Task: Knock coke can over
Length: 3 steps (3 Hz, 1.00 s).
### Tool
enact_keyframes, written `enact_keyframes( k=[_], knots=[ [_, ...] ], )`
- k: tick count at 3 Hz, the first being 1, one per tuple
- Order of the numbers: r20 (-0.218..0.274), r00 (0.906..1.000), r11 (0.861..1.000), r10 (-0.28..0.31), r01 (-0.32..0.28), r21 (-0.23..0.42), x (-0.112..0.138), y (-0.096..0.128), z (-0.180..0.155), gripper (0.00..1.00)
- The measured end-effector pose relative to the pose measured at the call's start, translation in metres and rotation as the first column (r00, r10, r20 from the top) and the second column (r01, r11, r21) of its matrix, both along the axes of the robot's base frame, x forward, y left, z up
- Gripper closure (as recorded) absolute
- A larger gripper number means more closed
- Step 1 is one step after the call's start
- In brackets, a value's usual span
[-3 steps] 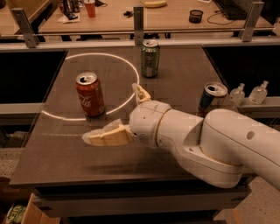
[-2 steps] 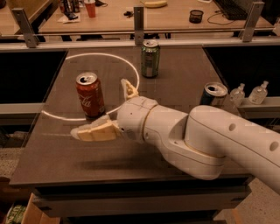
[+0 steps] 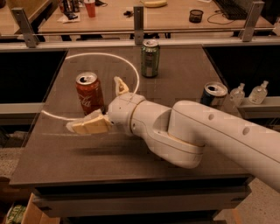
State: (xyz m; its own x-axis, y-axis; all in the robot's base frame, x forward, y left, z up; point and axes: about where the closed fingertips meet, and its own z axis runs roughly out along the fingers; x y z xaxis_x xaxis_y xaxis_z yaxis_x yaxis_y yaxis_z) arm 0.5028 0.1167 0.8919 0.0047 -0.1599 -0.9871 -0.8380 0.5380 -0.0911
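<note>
The red aluminium coke can (image 3: pixel 89 92) was found upright, long axis vertical, at ten o'clock on the dark worktop (image 3: pixel 183 87). The gripper (image 3: pixel 94 104) was recorded low beside it, fingers (image 3: pixel 89 125) spread open, empty; the can lay at twelve o'clock from the nearer finger.

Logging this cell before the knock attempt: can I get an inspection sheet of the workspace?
Surface: dark table, with a bright ring on it.
Job's things: coke can upright, left of centre.
Clutter: green can at the back; blue-and-silver can at the right edge.
Grippers: gripper open beside the coke can, one finger in front, one behind.
Cables: one thin cable on the rear desk.
Surroundings: rear desk with a red cup; two small bottles on the right ledge.
</note>
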Motion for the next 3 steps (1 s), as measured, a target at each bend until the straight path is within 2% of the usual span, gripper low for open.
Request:
enact_keyframes(
  k=[2, 3],
  knots=[
    [0.087, 0.994, 0.997, -0.066, 0.07, -0.043, 0.057, -0.022, -0.006, 0.0],
    [0.067, 0.995, 0.997, -0.073, 0.075, -0.026, 0.07, -0.018, -0.021, 0.0]
  ],
)
